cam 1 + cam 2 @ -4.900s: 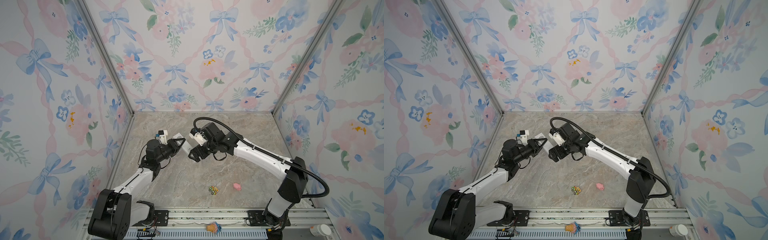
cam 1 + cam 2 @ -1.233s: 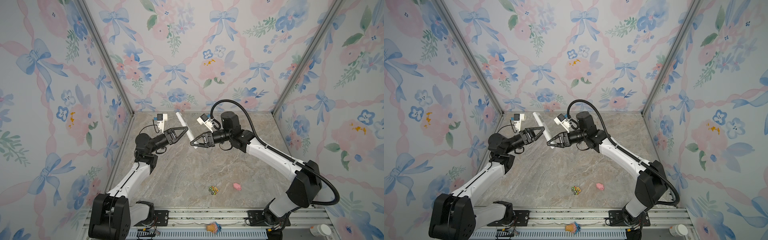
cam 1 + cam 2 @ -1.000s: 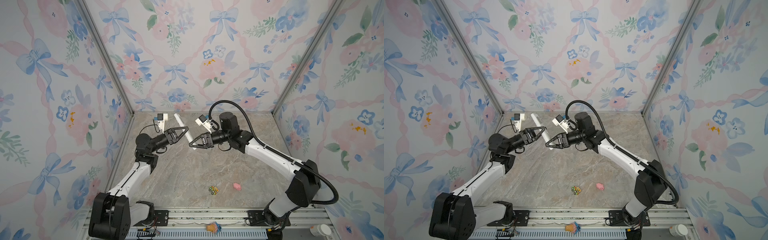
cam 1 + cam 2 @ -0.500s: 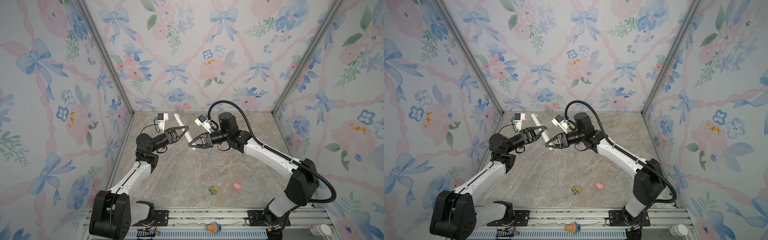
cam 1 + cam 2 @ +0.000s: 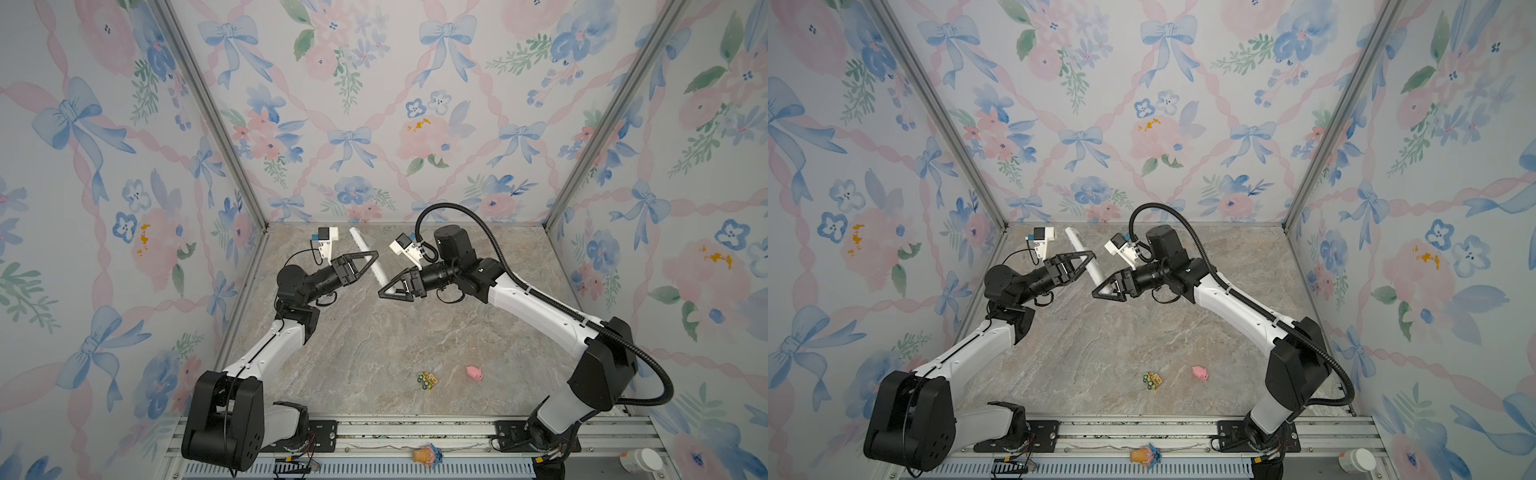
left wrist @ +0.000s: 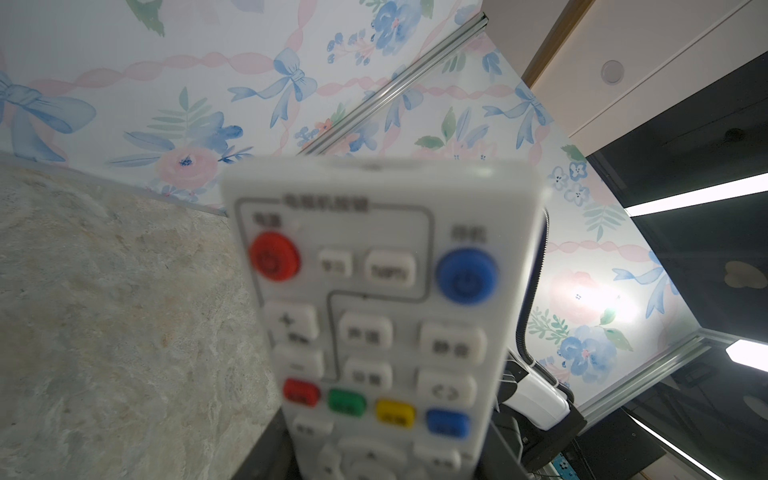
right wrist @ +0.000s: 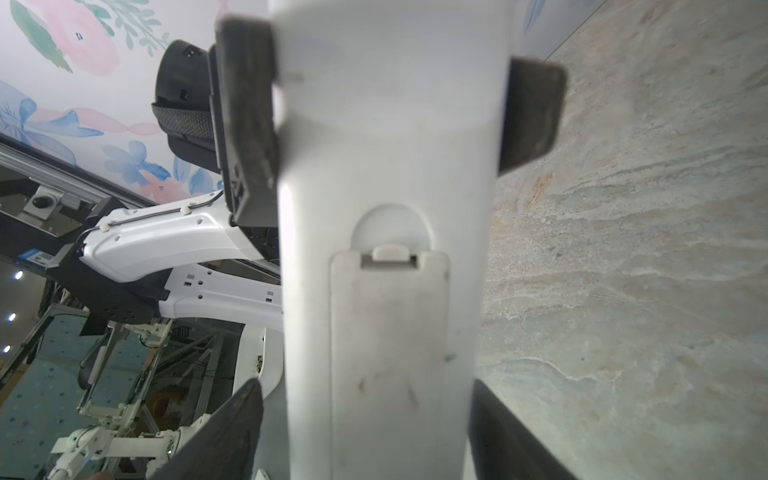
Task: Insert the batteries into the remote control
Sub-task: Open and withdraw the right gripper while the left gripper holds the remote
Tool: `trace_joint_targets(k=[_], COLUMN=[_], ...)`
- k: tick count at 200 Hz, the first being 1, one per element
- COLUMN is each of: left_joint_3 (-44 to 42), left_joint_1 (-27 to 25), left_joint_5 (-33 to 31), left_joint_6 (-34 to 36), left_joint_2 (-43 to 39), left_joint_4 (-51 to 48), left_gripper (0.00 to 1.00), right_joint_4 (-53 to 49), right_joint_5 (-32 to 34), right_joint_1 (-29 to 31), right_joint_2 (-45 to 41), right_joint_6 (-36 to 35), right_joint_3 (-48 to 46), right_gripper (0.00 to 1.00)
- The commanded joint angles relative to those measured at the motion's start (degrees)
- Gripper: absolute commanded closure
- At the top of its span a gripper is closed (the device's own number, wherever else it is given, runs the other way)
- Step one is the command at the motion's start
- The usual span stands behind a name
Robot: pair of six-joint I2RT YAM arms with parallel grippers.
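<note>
Nearest the camera head, an aluminium rail point(image 5: 374, 428) is seen carrying both arm bases, with a small cone-shaped toy point(image 5: 427, 454) lying on it and a white jar point(image 5: 636, 459) near its right end. Farther in, a toy car point(image 5: 427, 380) and a pink pig point(image 5: 473, 372) are set near each other on the beige marbled tabletop point(image 5: 374, 332). Beyond them the remote control point(image 5: 359, 241) is held slanted, clear of the surface, between the arms. It is pinched across its width by the left gripper point(image 5: 371, 257), whose dark pads point(image 7: 245, 124) are pressed against both long edges. The right gripper point(image 5: 384, 290) is spread around the nearer end, its fingers point(image 7: 224, 428) just off the sides. On the button face a round red button point(image 6: 274, 257), a round blue button point(image 6: 466, 276) and a red, green, yellow and blue row are shown; the printed characters are too blurred to be read. On the plain back a cover panel point(image 7: 388, 353) is seated flush, with a small latch tab at its edge. The cell is closed at back and sides by walls point(image 5: 374, 124) papered with blue bows, pink ribbons and flowers
</note>
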Motion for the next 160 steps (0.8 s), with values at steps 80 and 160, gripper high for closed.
trace_joint_targets(k=[80, 160], left_joint_3=[1.01, 4.64], left_joint_1=[1.12, 1.74], left_joint_5=[-7.0, -14.86], left_joint_6=[9.01, 18.66], left_joint_2=[-1.69, -4.09], left_joint_4=[-12.25, -36.85], left_gripper=[1.0, 1.0], right_joint_4=[-17.88, -23.88], right_joint_5=[19.94, 37.14], right_joint_1=[-0.7, -0.8], right_joint_2=[-2.61, -7.12], right_joint_6=[-14.73, -18.62], right_joint_3=[5.87, 4.3], right_gripper=[0.03, 0.03])
